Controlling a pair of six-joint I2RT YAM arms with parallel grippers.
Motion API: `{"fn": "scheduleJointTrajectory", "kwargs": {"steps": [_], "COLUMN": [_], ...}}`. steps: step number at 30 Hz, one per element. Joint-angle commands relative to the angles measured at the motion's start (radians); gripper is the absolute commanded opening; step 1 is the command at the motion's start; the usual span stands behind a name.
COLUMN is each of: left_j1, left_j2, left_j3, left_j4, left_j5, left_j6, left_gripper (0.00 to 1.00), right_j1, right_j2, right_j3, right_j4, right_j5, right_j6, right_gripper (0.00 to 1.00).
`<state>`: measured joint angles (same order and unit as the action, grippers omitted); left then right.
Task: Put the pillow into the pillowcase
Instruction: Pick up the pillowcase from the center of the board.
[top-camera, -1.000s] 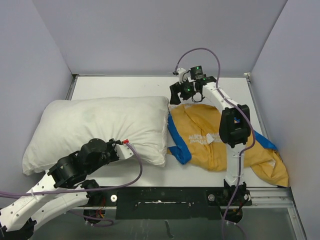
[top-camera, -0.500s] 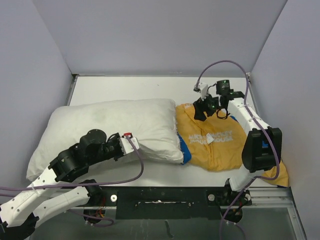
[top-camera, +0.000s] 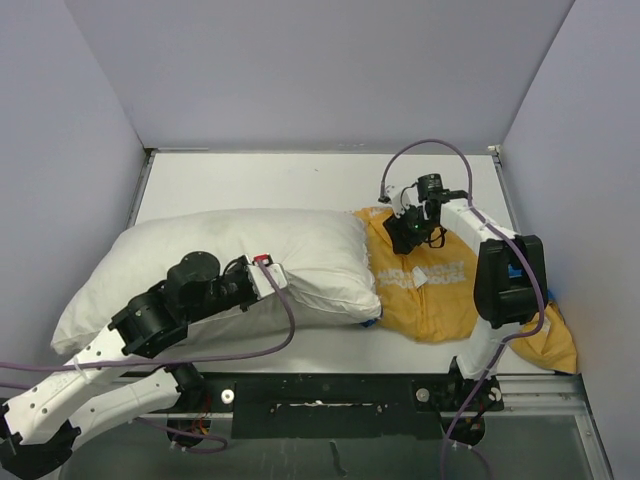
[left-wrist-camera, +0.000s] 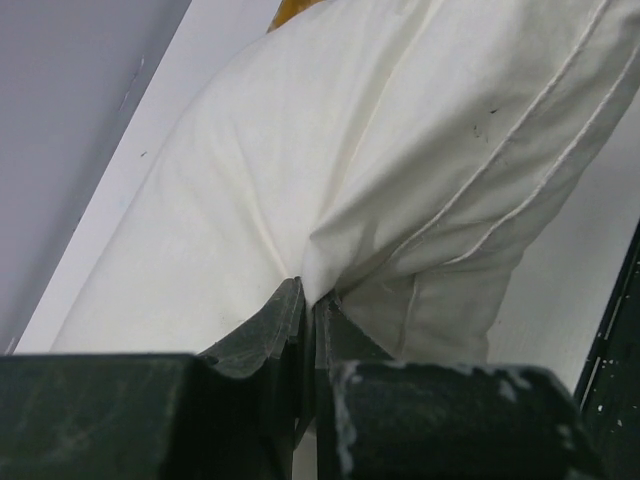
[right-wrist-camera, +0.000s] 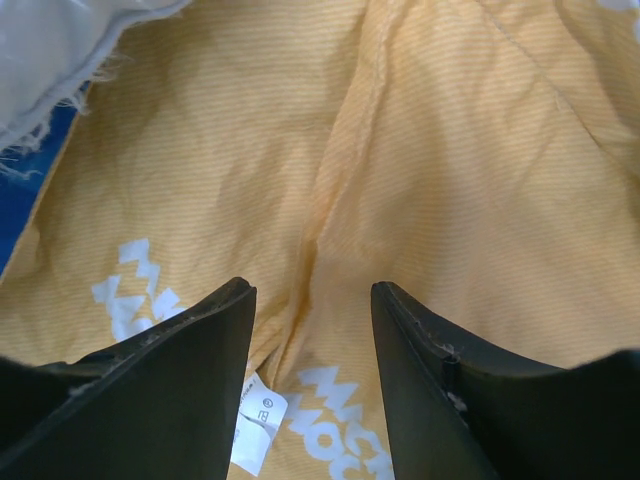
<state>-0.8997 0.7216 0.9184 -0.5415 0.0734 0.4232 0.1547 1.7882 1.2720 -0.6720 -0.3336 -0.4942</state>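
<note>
The white pillow (top-camera: 250, 255) lies across the left and middle of the table, and its right end overlaps the left edge of the pillowcase (top-camera: 445, 295). The pillowcase lies crumpled at the right, mustard-yellow side up with white lettering. My left gripper (top-camera: 272, 279) is shut on a fold of the pillow's near edge, and in the left wrist view the jaws (left-wrist-camera: 309, 297) pinch white pillow fabric (left-wrist-camera: 380, 150). My right gripper (top-camera: 406, 234) is open just above the pillowcase's far part. In the right wrist view the gripper (right-wrist-camera: 312, 300) hovers over the yellow cloth (right-wrist-camera: 450, 150), holding nothing.
Grey walls close in the table on the left, back and right. A bit of blue pillowcase (right-wrist-camera: 25, 200) and the pillow's corner (right-wrist-camera: 60, 50) show at the left of the right wrist view. A small white care label (right-wrist-camera: 255, 420) lies on the yellow cloth.
My left gripper has dragged the pillow to the right, onto the pillowcase's left edge. My right gripper has shifted over the pillowcase and come down closer to it.
</note>
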Motion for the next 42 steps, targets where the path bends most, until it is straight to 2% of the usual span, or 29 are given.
{"fn": "scheduleJointTrajectory", "kwargs": {"steps": [1, 5, 9, 11, 15, 18, 25, 28, 35, 40, 41, 42], "left_j1": [0.029, 0.067, 0.081, 0.081, 0.081, 0.081, 0.081, 0.081, 0.079, 0.079, 0.080, 0.079], "left_j2": [0.031, 0.010, -0.067, -0.113, -0.178, -0.154, -0.083, -0.048, 0.070, 0.091, 0.097, 0.106], "left_j3": [-0.008, -0.055, -0.118, -0.144, -0.215, -0.216, -0.213, -0.196, -0.110, -0.095, -0.103, -0.107], "left_j4": [0.112, 0.115, 0.160, 0.173, 0.191, 0.140, 0.120, 0.147, 0.188, 0.167, 0.167, 0.164], "left_j5": [-0.182, -0.181, -0.072, 0.007, 0.240, 0.315, 0.379, 0.460, 0.711, 0.737, 0.737, 0.746], "left_j6": [0.047, 0.031, 0.001, -0.012, -0.029, -0.036, -0.035, -0.039, -0.111, -0.126, -0.127, -0.133], "left_gripper": [0.00, 0.00, 0.00, 0.00, 0.00, 0.00, 0.00, 0.00, 0.00, 0.00, 0.02, 0.13], "right_j1": [0.017, 0.044, 0.054, 0.053, 0.051, 0.045, -0.029, -0.049, -0.080, -0.104, -0.104, -0.104], "right_j2": [0.022, 0.068, 0.155, 0.174, 0.161, 0.118, 0.010, -0.006, 0.003, 0.012, 0.013, 0.015], "right_j3": [0.054, 0.098, 0.163, 0.182, 0.209, 0.237, 0.314, 0.301, 0.193, 0.149, 0.141, 0.133], "right_j4": [0.017, 0.005, -0.010, -0.009, -0.001, -0.005, -0.036, -0.023, 0.058, 0.105, 0.112, 0.118], "right_j5": [-0.040, -0.053, -0.003, 0.026, 0.052, 0.011, -0.372, -0.521, -0.580, -0.580, -0.587, -0.596], "right_j6": [-0.013, -0.018, -0.022, -0.028, -0.037, -0.031, 0.040, 0.075, 0.158, 0.195, 0.202, 0.207], "right_gripper": [0.50, 0.51, 0.50, 0.43, 0.12, 0.01, 0.00, 0.00, 0.00, 0.00, 0.00, 0.00]}}
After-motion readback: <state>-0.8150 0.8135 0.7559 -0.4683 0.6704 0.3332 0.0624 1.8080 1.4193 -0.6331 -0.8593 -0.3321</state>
